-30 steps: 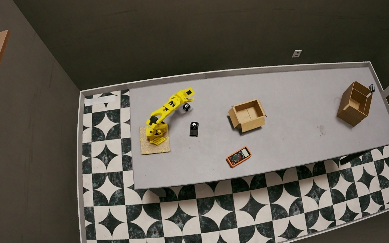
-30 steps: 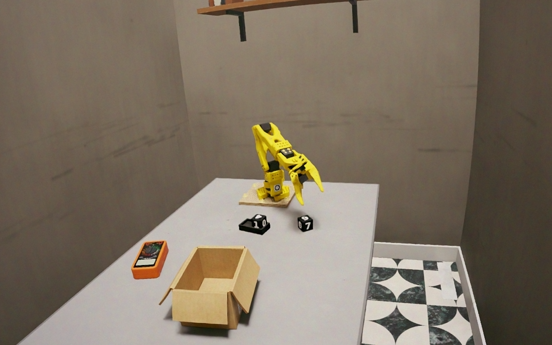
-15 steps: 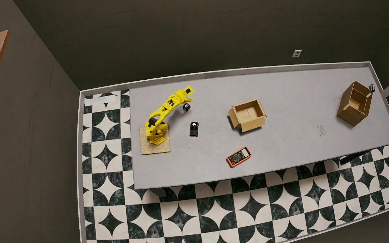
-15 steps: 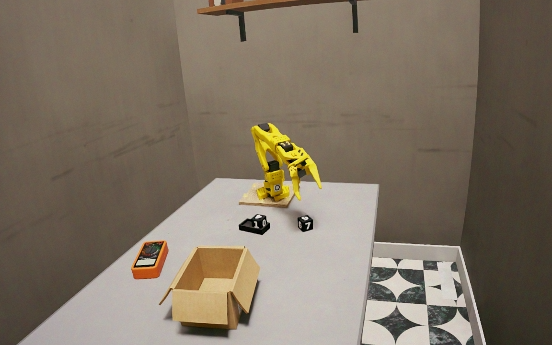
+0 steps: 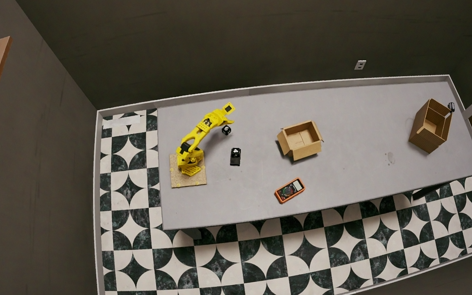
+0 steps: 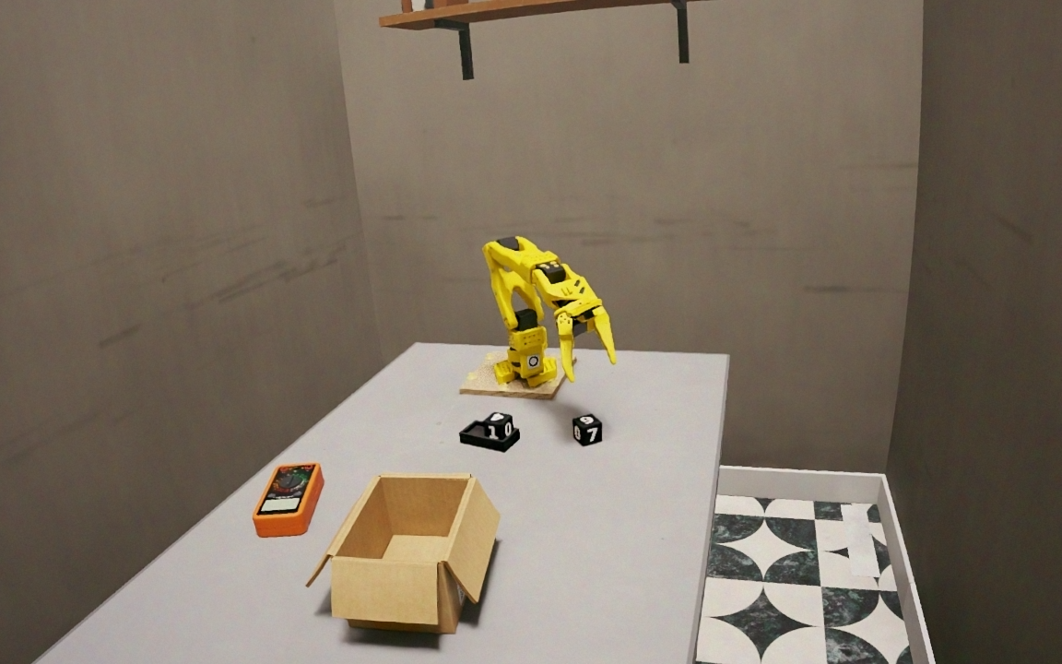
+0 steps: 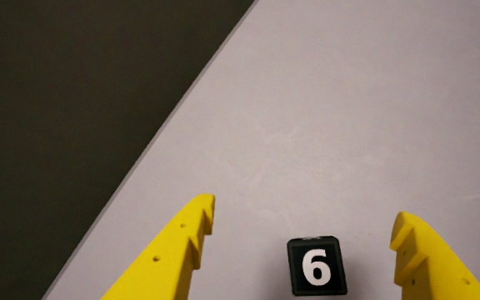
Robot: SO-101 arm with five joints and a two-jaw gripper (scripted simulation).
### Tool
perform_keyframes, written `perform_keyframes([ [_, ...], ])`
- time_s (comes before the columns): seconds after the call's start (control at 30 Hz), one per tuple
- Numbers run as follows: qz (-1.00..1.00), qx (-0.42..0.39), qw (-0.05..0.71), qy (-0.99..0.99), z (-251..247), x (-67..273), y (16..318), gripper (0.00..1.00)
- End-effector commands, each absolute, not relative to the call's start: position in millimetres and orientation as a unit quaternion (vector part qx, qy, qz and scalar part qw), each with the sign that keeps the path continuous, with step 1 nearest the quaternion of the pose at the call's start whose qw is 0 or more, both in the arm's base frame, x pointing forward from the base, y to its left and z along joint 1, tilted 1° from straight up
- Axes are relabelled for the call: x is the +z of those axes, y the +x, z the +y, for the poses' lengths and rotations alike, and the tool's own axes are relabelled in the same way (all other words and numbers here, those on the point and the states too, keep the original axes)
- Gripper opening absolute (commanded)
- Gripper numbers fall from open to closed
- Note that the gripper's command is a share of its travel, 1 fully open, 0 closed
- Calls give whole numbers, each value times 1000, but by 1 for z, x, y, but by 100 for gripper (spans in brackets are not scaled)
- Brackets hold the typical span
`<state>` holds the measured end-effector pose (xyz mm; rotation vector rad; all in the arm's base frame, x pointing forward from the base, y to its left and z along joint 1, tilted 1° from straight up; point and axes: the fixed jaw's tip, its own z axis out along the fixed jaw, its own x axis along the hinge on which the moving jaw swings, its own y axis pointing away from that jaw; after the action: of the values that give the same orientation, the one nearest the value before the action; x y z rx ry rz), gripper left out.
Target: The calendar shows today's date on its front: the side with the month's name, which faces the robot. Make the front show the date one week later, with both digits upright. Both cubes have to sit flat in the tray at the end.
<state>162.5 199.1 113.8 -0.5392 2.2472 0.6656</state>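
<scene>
My gripper [image 6: 592, 370] [image 7: 305, 206] is open and empty, raised above the table. A loose black cube [image 5: 226, 130] [image 6: 586, 429] [image 7: 317, 267] lies on the table below it; its top digit reads as 6 in the wrist view, and a 7 shows on a side in the exterior view. The black tray [image 5: 234, 162] [image 6: 481, 443] holds the other black cube [image 5: 235, 150] [image 6: 499, 424] in the half nearer the loose cube. That cube has a 4 on top, and 1 and 0 on the sides seen in the exterior view. The tray's other half is empty. The front faces are hidden.
An open cardboard box [image 5: 284, 141] [image 6: 384, 590] stands beyond the tray. An orange multimeter [image 5: 289, 190] [image 6: 287, 499] lies to one side. A taller open box [image 5: 423, 128] stands at the table's far end. The wall-side table edge crosses the wrist view.
</scene>
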Motion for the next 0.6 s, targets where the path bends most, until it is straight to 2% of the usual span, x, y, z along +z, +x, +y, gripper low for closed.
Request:
perform_keyframes([
  [0.0, 902, 206, 287, -249, 196, 101, 158, 35],
  [0.33, 918, 167, 240, -268, 192, 89, 154, 35],
  [0.57, 932, 119, 178, -292, 187, 75, 149, 35],
])
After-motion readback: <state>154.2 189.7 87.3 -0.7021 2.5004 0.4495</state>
